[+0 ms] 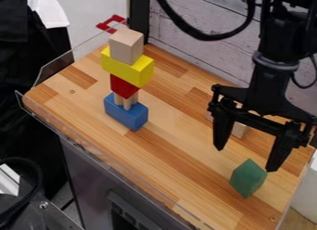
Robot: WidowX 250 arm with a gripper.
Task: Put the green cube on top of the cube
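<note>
Green block (248, 178), matte and angular

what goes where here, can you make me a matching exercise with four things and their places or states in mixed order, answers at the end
1. blue block
2. yellow block
3. green block
4. gripper

A. open, pointing down
B. on the table, apart from the tower
C. directly under the plain wooden cube
D. at the bottom of the tower

Right pairs: 1-D, 2-C, 3-B, 4-A
</note>
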